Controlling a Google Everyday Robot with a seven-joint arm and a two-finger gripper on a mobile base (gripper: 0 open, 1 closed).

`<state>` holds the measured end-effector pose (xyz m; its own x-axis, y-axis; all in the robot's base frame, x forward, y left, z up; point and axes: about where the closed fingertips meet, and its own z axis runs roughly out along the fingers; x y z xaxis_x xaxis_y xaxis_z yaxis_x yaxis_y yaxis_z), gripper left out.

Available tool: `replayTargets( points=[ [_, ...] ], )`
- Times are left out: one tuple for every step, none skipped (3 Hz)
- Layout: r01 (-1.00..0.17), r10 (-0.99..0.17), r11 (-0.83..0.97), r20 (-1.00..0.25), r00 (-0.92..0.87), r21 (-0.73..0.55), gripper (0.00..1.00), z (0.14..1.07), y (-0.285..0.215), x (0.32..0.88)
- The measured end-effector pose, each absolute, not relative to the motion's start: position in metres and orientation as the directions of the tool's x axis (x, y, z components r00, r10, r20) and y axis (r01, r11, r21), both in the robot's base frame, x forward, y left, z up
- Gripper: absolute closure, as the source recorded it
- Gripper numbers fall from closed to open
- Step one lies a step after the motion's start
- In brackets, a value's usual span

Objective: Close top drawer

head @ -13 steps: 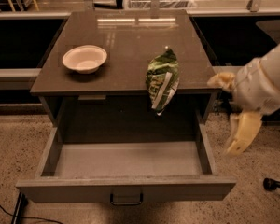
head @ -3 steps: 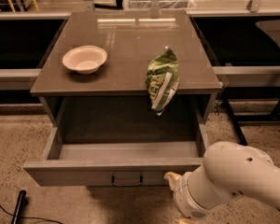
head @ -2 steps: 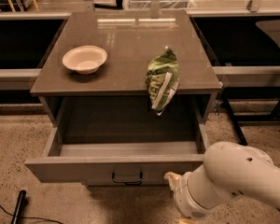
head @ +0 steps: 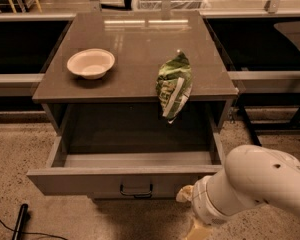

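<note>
The top drawer (head: 80, 180) is pulled well out of the grey-brown cabinet, and its inside looks bare. Its flat front faces me with a small dark loop handle (head: 136, 189) at centre. My gripper (head: 191, 211) is at the lower right, low in front of the drawer front and just right of the handle. Its cream fingers (head: 184, 194) stand apart with nothing between them. The big white arm (head: 260, 186) hides most of the gripper. The lower drawers are hidden under the open one.
On the cabinet top (head: 135, 49) stand a white bowl (head: 90, 63) at the left and a green chip bag (head: 174, 84) hanging over the front edge above the drawer. Dark shelving flanks the cabinet. A black cable (head: 20, 221) lies on the floor at lower left.
The arm has moved from the cabinet's right side down in front of the drawer. The drawer front sits further in than at first; in the last second it has hardly moved.
</note>
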<state>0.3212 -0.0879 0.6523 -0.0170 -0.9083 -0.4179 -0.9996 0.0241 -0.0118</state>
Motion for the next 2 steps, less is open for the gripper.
replayTargets(
  points=[
    [-0.997, -0.91, 0.014, -0.414, 0.021, -0.081, 0.63, 0.659, -0.1, 0.346],
    [-0.989, -0.912, 0.039, -0.409, 0.022, -0.141, 0.86, 0.648, -0.112, 0.375]
  ],
)
